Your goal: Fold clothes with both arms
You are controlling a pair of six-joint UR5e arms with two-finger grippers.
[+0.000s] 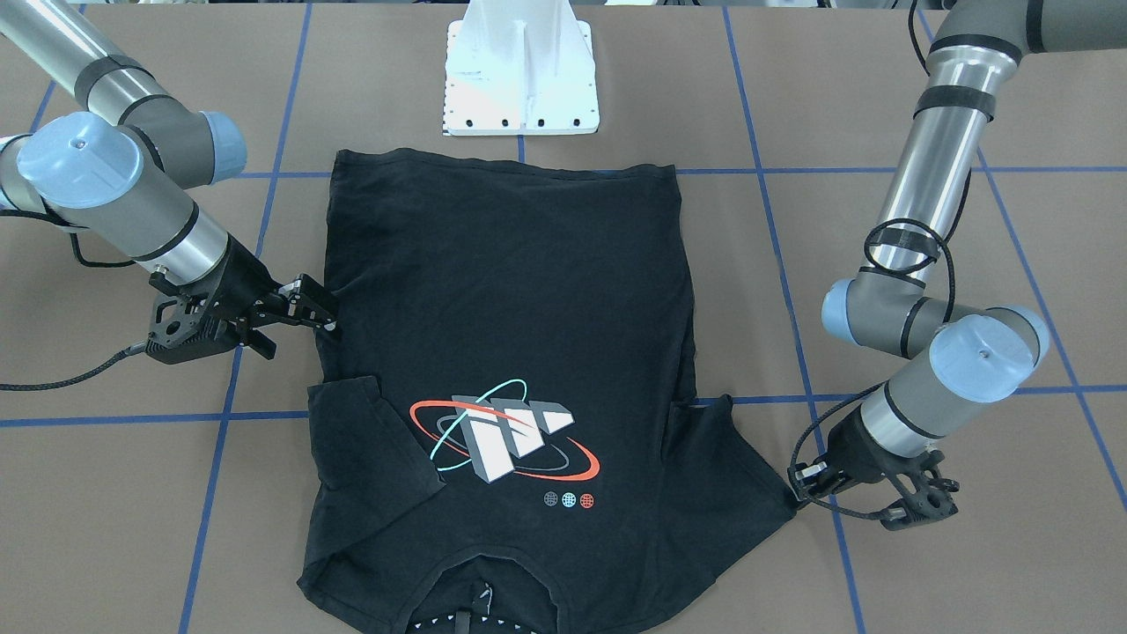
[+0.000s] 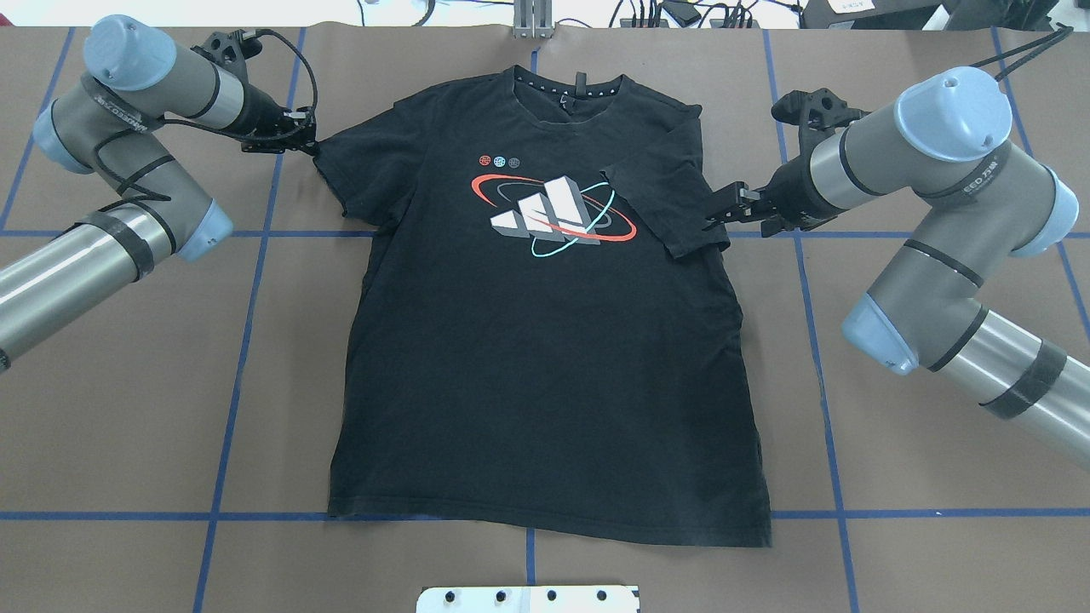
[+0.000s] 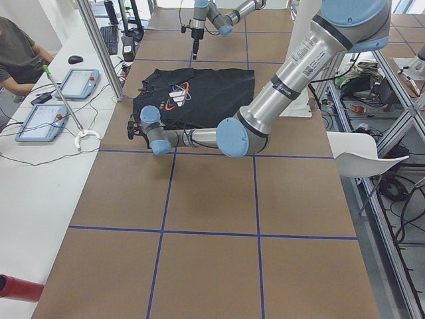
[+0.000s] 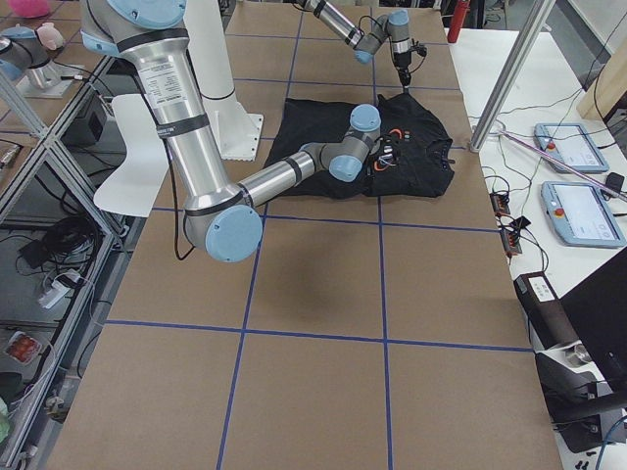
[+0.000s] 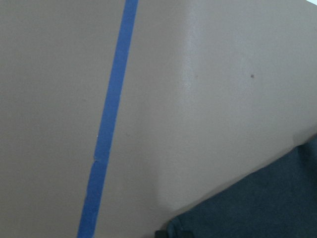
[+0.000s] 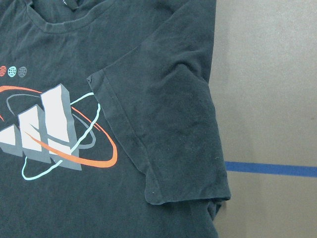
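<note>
Overhead exterior: the black T-shirt [image 2: 545,358] is flat on the tabletop [image 2: 894,511], graphic [image 2: 553,213] up, hem nearest the white base [image 2: 528,598] and collar farthest from it. The left pincer [image 2: 305,141] is pinched narrow on the tip of the outstretched sleeve [image 2: 341,162], and the right pincer [image 2: 717,209] is spread wide, holding nothing, right at the folded sleeve [image 2: 664,191] that's flipped in over the chest. Exterior front-facing shows the same, and the wrist views are dull: the left has blue tape [image 5: 111,119] and a corner of fabric, the right looks down on the folded sleeve.
</note>
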